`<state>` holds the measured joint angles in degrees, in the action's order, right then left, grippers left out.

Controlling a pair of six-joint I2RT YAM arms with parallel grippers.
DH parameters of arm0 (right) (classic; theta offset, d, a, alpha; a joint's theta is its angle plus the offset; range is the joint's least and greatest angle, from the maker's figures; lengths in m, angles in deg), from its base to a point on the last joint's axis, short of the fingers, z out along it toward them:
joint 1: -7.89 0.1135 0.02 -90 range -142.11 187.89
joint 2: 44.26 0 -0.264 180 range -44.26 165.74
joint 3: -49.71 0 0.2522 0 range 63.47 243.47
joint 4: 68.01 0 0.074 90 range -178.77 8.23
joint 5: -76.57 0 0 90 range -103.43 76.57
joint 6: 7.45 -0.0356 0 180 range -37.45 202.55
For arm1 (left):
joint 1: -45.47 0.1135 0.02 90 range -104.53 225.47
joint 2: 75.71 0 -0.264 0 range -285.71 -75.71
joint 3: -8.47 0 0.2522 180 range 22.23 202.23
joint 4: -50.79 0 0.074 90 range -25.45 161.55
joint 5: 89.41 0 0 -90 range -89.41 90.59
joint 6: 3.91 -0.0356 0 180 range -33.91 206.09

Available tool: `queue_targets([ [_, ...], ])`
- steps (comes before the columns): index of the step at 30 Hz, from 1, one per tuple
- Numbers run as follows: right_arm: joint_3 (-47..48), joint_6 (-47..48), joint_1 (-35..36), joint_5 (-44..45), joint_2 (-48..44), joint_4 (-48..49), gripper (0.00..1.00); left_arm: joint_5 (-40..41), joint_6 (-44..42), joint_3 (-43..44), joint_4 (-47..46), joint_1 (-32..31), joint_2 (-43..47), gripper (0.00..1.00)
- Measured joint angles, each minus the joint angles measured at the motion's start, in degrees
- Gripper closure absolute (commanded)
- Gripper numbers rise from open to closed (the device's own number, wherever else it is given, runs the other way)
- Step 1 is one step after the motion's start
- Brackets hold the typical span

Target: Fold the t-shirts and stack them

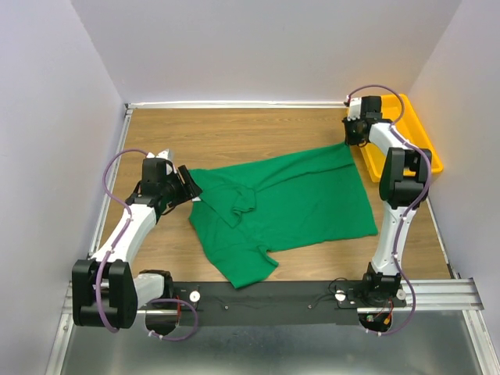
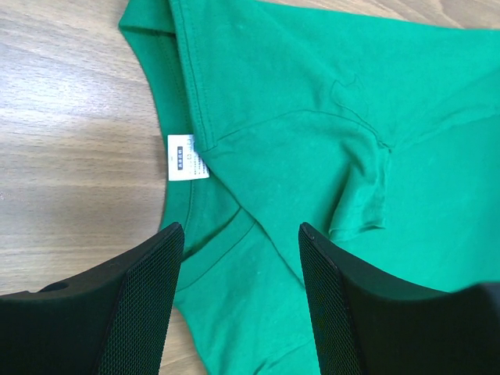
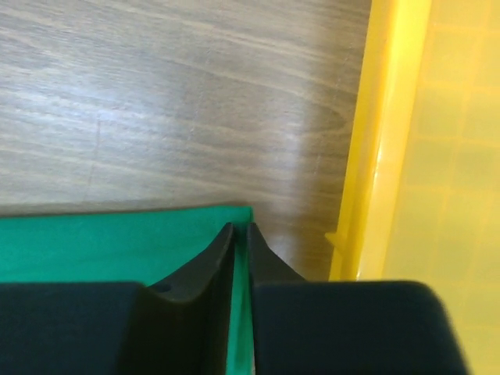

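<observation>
The emerald-green short-sleeved cotton t-shirt lies spread on the wooden table, not yet folded and with some creases around one sleeve. Its long axis runs across the table from left to right. The collar is at the left end and the hem at the right end, with the far hem corner turned a little away from the arm bases.

The small white neck label shows inside the collar. The left tool hovers just above this collar, released, with its two jaws well apart and cloth visible between them.

At the other end, the right tool sits on the far hem corner, just beside the yellow plastic tray. Its jaws are almost together, and a thin strip of green shows in the slit. So it seems to be clenched on that corner, though the wrist view does not show this fully.

In my judgement, the coming move depends on this arrangement. Each arm is nearest to its own end of the t-shirt, so the fold would go along the long axis, hem toward collar or the opposite.
</observation>
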<state>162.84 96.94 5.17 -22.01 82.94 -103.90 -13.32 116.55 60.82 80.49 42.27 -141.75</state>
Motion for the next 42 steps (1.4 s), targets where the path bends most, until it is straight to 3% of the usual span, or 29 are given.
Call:
queue_targets([
  [5,3.6,1.4,0.3,1.9,1.8,-0.4,0.61,0.4,0.7,0.6,-0.3,0.1,-1.6,0.32],
  [14,7.9,4.9,3.0,2.0,0.9,0.2,0.45,1.6,3.7,2.5,-2.9,0.1,-4.9,0.36],
  [19,-5.3,16.2,6.9,-19.6,-10.4,-8.7,0.48,1.6,4.0,3.7,-3.0,0.2,-5.6,0.37],
  [22,-13.9,18.0,15.5,-27.0,-18.7,-12.1,0.53,1.6,4.0,3.6,-2.3,0.2,-2.1,0.36],
  [26,-22.8,7.6,31.5,-32.0,-24.5,-8.7,0.50,0.3,5.4,1.9,-2.7,0.2,6.9,0.36],
  [28,-24.9,0.0,34.2,-32.2,-24.0,-6.9,0.48,-1.5,7.5,-0.6,-4.0,0.2,10.6,0.37],
  [35,-25.4,-18.6,31.5,-29.3,-17.7,-2.4,0.46,-7.1,14.3,-12.8,-4.5,0.1,18.9,0.37],
  [42,-25.4,-27.2,33.6,-30.9,-14.2,0.2,0.46,-9.9,15.9,-15.6,-4.7,-1.4,20.6,0.37],
])
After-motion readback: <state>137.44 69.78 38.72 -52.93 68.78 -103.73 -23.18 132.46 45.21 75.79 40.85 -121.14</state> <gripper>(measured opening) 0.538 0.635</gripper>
